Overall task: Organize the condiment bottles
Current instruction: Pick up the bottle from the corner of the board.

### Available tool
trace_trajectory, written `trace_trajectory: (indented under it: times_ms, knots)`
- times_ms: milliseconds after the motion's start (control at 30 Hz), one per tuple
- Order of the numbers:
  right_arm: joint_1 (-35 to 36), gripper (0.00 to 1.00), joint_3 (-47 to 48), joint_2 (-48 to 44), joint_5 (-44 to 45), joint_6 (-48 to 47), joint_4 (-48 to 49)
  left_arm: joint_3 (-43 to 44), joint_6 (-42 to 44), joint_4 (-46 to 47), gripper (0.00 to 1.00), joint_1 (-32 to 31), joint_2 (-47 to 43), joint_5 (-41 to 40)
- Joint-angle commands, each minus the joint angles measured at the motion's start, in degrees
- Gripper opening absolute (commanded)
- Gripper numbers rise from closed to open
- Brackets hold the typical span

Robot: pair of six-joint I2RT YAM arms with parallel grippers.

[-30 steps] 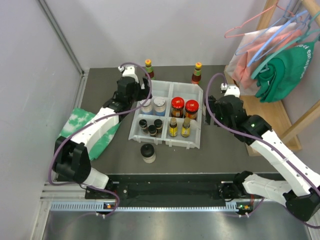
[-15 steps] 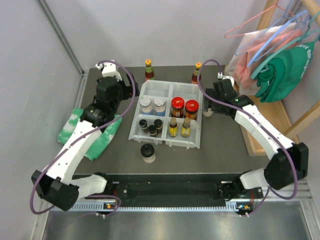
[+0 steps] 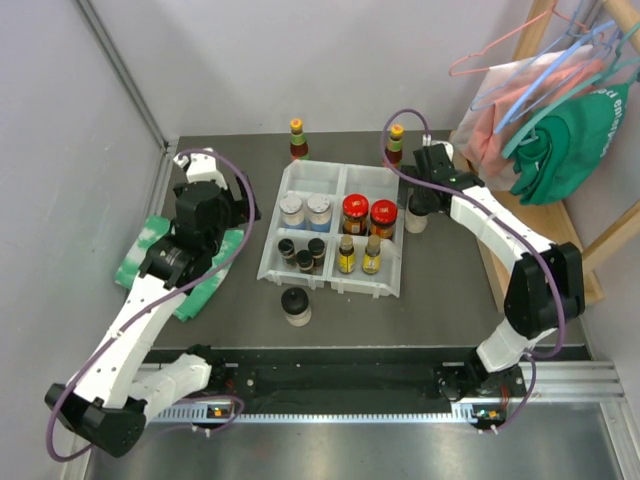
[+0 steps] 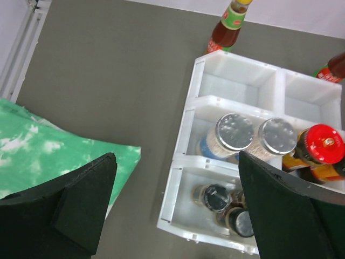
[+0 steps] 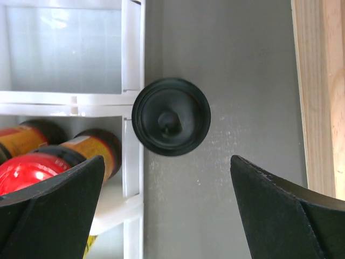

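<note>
Bottles (image 3: pixel 354 210) mostly in tray (image 3: pixel 316 180), black-capped jar (image 5: pixel 171 116) just outside its right wall under right gripper (image 5: pixel 167 162), another jar (image 3: pixel 296 305) near its front, two sauce bottles (image 3: pixel 298 139) behind, both grippers wide open, empty, left gripper (image 4: pixel 177 162) between cloth (image 3: pixel 150 250) and tray.

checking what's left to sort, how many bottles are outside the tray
4: left sauce bottle and right sauce bottle behind the tray, a black-capped jar beside its right wall, a second black-capped jar in front. Others may be hidden from view.
</note>
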Motion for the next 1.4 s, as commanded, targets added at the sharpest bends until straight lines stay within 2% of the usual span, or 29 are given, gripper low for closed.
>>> trace_trajectory:
  times_ms: [0,333,500,600,700,800,833,933,967,1367]
  knots:
    - [-0.8,0.99,3.9,1.9,2.8,0.0,2.1,-4.4,2.1,4.1,0.99,0.1,-5.3,-0.9]
    - [-3.9,0.96,6.4,8.6,-1.8,0.0,2.5,-6.1,4.2,5.5,0.99,0.1,-6.4,0.3]
    - [-4.0,0.89,6.0,9.2,-3.9,0.4,3.8,-6.9,4.3,6.7,0.99,0.1,-6.8,0.9]
    - [-4.1,0.79,6.3,9.2,-3.9,0.3,3.5,-7.3,4.2,7.5,0.99,0.1,-7.0,1.5]
    - [-4.1,0.65,6.5,8.8,-3.5,0.3,3.3,-7.6,4.2,7.5,0.99,0.1,-7.0,1.6]
    - [-4.0,0.41,6.8,8.1,-3.6,0.3,2.8,-7.9,4.2,7.4,0.99,0.1,-7.1,1.4]
    - [-4.0,0.26,6.9,7.6,-3.4,0.2,2.8,-8.1,4.1,7.4,0.99,0.1,-7.1,1.4]
    - [-4.0,0.04,7.9,7.1,-2.5,0.0,2.1,-8.3,4.2,7.7,0.99,0.2,-7.5,1.4]
    - [-4.0,0.0,8.6,7.0,-2.3,-0.2,1.5,-8.3,4.2,7.7,0.99,0.1,-7.4,1.4]
    - [-3.2,0.0,11.2,0.5,-3.1,-1.9,2.8,-8.7,4.1,7.7,0.99,0.1,-7.5,1.4]
